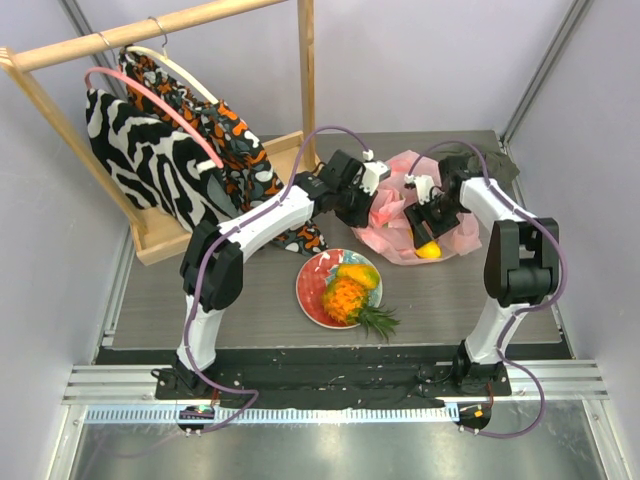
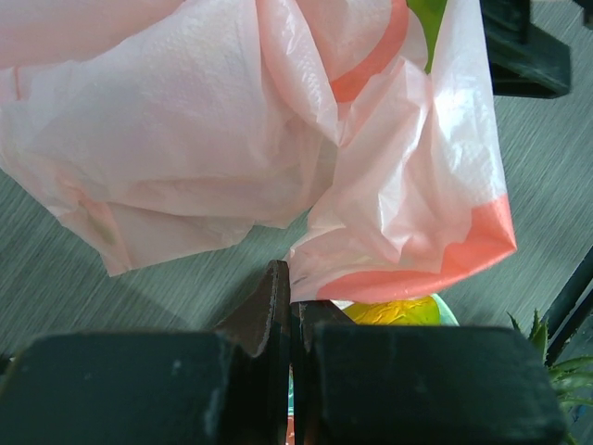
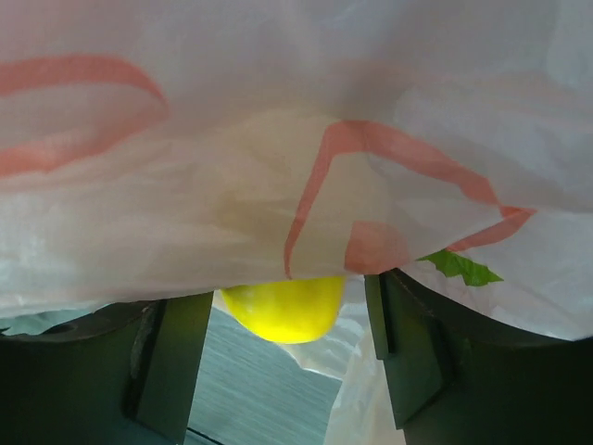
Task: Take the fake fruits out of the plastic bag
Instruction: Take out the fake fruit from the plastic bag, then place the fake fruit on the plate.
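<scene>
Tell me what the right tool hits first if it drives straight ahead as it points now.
Probably the plastic bag, draped straight ahead of the open right tool, with the yellow fruit peeking out beneath it between the fingers. Which touches first is unclear.

The plastic bag [image 1: 395,238] lies at two o'clock from the plate [image 1: 310,285] — which carries the pineapple [image 1: 345,298] — clothes rack [image 1: 160,245] at ten.

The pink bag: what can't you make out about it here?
- Top view: the crumpled plastic bag hides its contents; only a yellow fruit peeks out.
- Right wrist view: the bag covers most of that fruit.
- Left wrist view: the left claw is shut; whether it pinches the bag is unclear.
</scene>
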`<action>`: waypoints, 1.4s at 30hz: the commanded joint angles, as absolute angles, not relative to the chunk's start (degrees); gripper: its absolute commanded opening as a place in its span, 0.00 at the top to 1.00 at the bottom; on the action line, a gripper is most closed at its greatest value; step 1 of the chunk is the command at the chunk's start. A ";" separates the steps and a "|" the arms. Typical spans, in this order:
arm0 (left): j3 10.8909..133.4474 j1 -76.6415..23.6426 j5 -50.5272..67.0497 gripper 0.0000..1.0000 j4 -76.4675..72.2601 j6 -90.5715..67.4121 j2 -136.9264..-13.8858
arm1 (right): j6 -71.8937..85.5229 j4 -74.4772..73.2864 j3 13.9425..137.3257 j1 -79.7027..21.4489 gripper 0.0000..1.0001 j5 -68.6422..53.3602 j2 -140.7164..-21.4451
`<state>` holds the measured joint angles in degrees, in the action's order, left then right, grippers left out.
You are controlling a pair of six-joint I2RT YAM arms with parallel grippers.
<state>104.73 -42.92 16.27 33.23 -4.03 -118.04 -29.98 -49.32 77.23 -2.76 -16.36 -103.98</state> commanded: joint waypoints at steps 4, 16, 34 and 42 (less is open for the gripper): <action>105.47 -43.33 16.44 1.00 31.82 -3.16 -116.46 | -32.61 -48.16 80.24 -2.81 0.28 -14.41 -107.58; 108.89 -43.33 15.64 1.00 31.29 -2.37 -118.03 | -43.04 -60.81 77.97 -2.20 0.49 -12.82 -88.98; 104.52 -39.11 18.81 0.08 37.61 5.60 -85.56 | -54.49 -65.84 87.88 -31.63 0.49 -17.67 -83.30; 98.62 -34.38 16.34 0.07 41.48 8.53 -74.45 | -60.11 -63.71 101.14 -37.61 0.52 -17.93 -101.76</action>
<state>102.91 -38.26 16.73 37.45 6.70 -74.65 -56.31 -65.08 93.89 -35.99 -18.06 -97.01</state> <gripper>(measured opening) 0.929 0.644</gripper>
